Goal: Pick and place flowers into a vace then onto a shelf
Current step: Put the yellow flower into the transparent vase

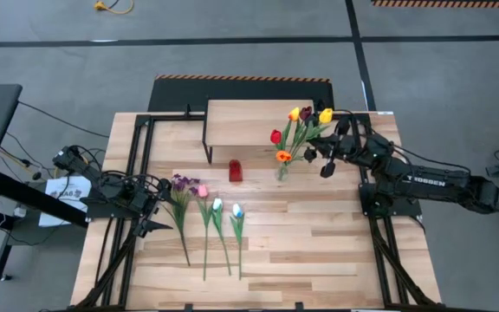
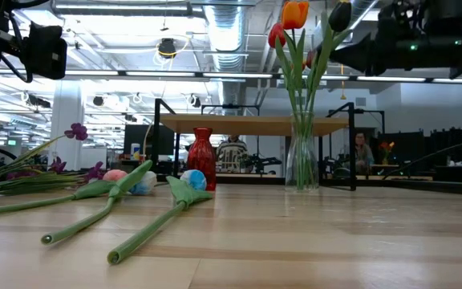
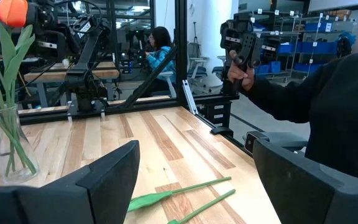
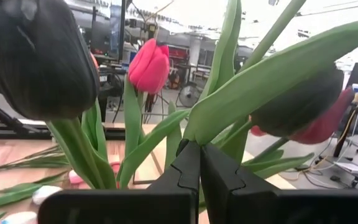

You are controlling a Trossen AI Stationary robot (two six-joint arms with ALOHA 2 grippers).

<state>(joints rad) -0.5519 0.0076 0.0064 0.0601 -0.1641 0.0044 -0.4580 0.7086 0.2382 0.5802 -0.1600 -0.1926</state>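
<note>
The right gripper (image 1: 327, 170) is hovering high over the table with its two fingers (image 4: 188, 168) pressed tight together, clamping a tulip at the base of its leaves. Just ahead of those clenched tips, tulip leaves and blooms are crowding close: a dark maroon tulip (image 4: 39, 56), a red tulip (image 4: 149, 65) and broad green leaves. They belong to the bouquet standing in a clear glass vase (image 1: 281, 171), which is sitting on the plank tabletop (image 1: 319, 243) just beside this gripper, toward the table's middle. The vase is resting in front of the shelf (image 1: 249, 121), not on it, and a small red vase (image 1: 235, 171) is standing a little farther from the gripper on the same side. The left gripper (image 1: 165, 208) is waiting at the opposite side of the table, jaws spread wide and empty. Right beside it, the loose flowers (image 1: 206, 217) are lying flat on the wood: purple sprigs, a pink bloom and two pale ones, stems pointing toward the near edge. Beyond the table, a person's hand (image 3: 238, 73) is holding a dark handle.
</note>
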